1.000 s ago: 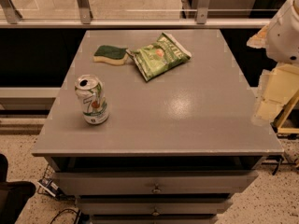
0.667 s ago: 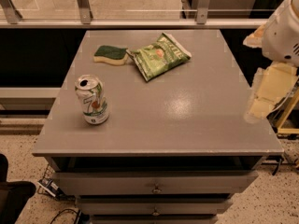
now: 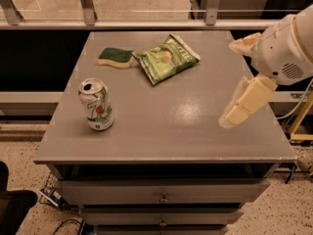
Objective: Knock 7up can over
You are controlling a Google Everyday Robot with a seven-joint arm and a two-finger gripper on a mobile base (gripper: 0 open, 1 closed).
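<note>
While upright on grey table (image 3: 195,136), 7up can (image 3: 98,106) — gripper (image 3: 230,119) over right edge, fingers (image 3: 250,99) apart.

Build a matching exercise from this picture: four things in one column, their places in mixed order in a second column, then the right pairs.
Things
1. 7up can
2. sponge
3. chip bag
4. gripper

Places
A. over the right side of the table
B. lying flat at the back left
C. upright near the front left
D. back middle, just right of the sponge

Pairs: 1-C, 2-B, 3-D, 4-A
</note>
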